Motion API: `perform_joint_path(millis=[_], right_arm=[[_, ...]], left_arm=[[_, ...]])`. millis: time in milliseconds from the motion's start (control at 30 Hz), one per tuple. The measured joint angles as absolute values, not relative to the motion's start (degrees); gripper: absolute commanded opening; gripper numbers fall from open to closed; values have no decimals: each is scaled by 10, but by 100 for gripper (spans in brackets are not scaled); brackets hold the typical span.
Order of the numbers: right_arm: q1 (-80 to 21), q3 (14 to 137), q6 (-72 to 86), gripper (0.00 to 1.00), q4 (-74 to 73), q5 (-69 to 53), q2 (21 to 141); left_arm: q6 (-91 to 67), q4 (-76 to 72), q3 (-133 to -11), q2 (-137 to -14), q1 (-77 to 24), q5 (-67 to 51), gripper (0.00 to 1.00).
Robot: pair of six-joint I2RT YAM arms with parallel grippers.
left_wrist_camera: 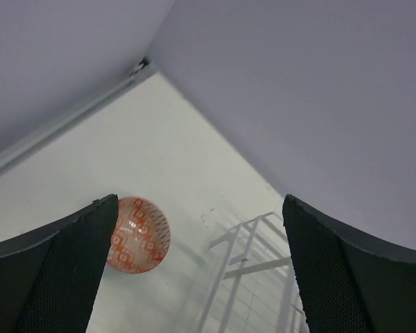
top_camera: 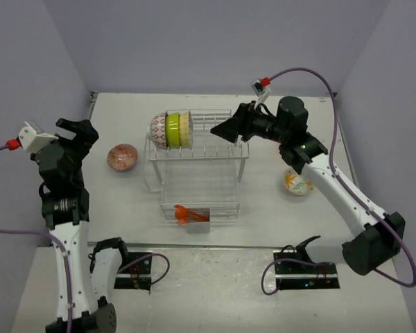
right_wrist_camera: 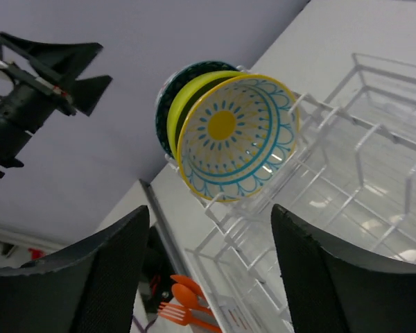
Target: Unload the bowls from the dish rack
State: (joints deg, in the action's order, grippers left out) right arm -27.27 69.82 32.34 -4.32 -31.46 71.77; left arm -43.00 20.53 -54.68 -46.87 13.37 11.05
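Note:
Three bowls stand on edge in the upper shelf of the white wire dish rack (top_camera: 197,166): a red-patterned one (top_camera: 157,130), a lime green one (top_camera: 172,130) and a yellow-rimmed, blue-patterned one (top_camera: 186,130) (right_wrist_camera: 236,135). On the table to the left of the rack lies a red-patterned bowl (top_camera: 123,157) (left_wrist_camera: 139,236). A white bowl with orange-yellow marks (top_camera: 297,182) sits on the table to the right. My left gripper (top_camera: 80,130) (left_wrist_camera: 201,277) hovers open above and left of the red bowl, empty. My right gripper (top_camera: 225,127) (right_wrist_camera: 211,270) is open and empty over the rack's right side, pointing at the blue-patterned bowl.
Orange utensils (top_camera: 189,214) (right_wrist_camera: 187,302) lie in the small holder at the rack's front. Lavender walls close off the table at the back and both sides. Purple cables trail from both arms.

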Motion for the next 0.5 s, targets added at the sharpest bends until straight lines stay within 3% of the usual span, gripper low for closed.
perform_joint_path(millis=[133,333,500], right_arm=[[-273,720,376,52,16,-406,797],[-276,743,410,46,47,-476,866],[-290,775,410,45,52,-501,899]], left_arm=[[-351,207,-562,-340,130,79,100],[-287,240,-510,-292,100,40,100],[-253,263,-449,-242,30,73,100]])
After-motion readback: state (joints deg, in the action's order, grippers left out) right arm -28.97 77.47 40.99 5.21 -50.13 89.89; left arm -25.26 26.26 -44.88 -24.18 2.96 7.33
